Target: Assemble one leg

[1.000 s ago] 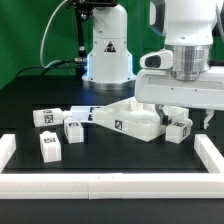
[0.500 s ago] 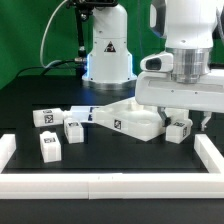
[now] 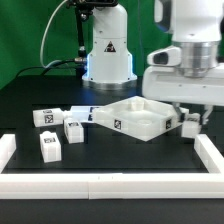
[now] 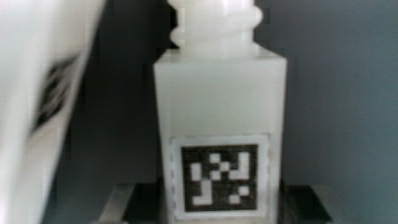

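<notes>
Grips the leg (image 3: 189, 126) (image 4: 217, 110) between narrowly parted, clenched jaws, at the right of the exterior view just beside the tabletop (image 3: 135, 118). Since a second ago, has shifted right and slightly upward with the leg, uncovering the tabletop's right corner.

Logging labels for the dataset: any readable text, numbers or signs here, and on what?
No words or numbers can be read.
Triangular warning sign on the far robot base: symbol too small to read.
Square tag markers on the leg, the other legs and the tabletop: patterns only, no text.
</notes>
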Motion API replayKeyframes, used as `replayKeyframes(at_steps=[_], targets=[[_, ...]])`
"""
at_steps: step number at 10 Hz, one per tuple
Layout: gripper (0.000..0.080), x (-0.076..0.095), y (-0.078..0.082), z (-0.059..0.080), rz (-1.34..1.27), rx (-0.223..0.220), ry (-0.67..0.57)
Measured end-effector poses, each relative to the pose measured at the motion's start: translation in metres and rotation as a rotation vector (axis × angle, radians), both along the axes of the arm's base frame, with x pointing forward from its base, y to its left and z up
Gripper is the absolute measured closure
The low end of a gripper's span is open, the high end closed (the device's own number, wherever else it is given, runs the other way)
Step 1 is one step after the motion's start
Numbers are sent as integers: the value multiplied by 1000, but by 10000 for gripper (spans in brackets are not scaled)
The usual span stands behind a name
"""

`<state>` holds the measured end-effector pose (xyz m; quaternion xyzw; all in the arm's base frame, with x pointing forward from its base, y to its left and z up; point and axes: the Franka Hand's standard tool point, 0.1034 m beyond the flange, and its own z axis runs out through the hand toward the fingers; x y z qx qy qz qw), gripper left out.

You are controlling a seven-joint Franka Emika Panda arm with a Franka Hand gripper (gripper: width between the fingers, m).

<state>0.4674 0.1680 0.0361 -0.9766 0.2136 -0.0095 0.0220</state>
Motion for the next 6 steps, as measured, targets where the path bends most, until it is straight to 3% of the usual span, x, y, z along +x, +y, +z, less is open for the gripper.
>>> replayKeyframes(at_steps=[1, 2, 3, 6], targets=[[520, -8, 21, 0, 17, -1, 10], [520, -14, 30, -2, 28, -2, 16], [520, -19, 34, -5, 44, -6, 21], [518, -22, 26, -10, 46, -13, 30]])
